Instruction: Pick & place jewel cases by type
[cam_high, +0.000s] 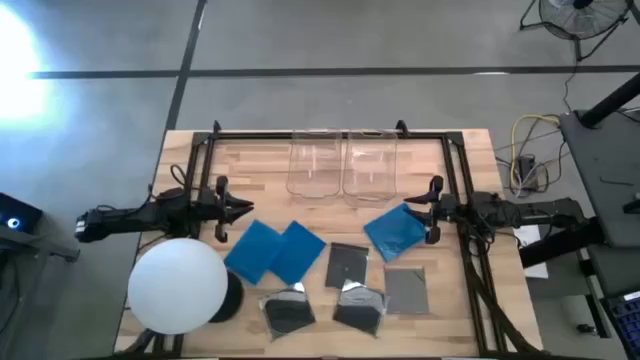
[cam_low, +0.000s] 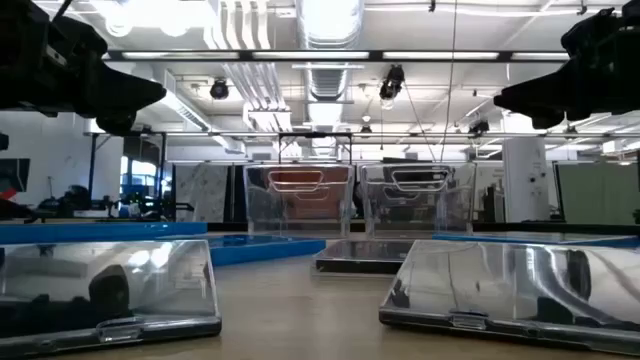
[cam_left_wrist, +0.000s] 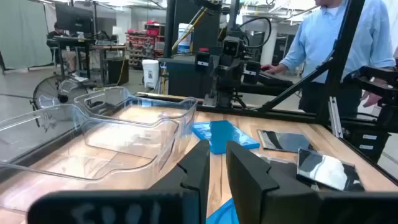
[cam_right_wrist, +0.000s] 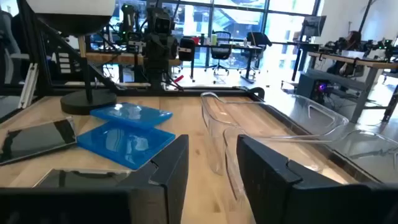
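Seven jewel cases lie flat on the table. Three are blue: two overlapping (cam_high: 255, 250) (cam_high: 298, 252) and one (cam_high: 397, 230) under my right gripper's fingertips. The others are dark: one (cam_high: 347, 265), one (cam_high: 405, 292), and two glossy ones (cam_high: 288, 310) (cam_high: 358, 305) near the front edge. My left gripper (cam_high: 235, 207) (cam_left_wrist: 216, 155) hovers above the table left of the blue pair, fingers a narrow gap apart. My right gripper (cam_high: 415, 207) (cam_right_wrist: 212, 149) hovers at the right, open wider. Both point toward the table's middle and hold nothing.
Two clear plastic bins (cam_high: 317, 165) (cam_high: 370, 165) stand side by side at the far middle of the table. A large white sphere (cam_high: 178, 285) on a dark stand sits at the near left corner. A black frame rail (cam_high: 330, 134) runs around the table. A person in a blue shirt (cam_left_wrist: 336, 43) stands beyond the right side.
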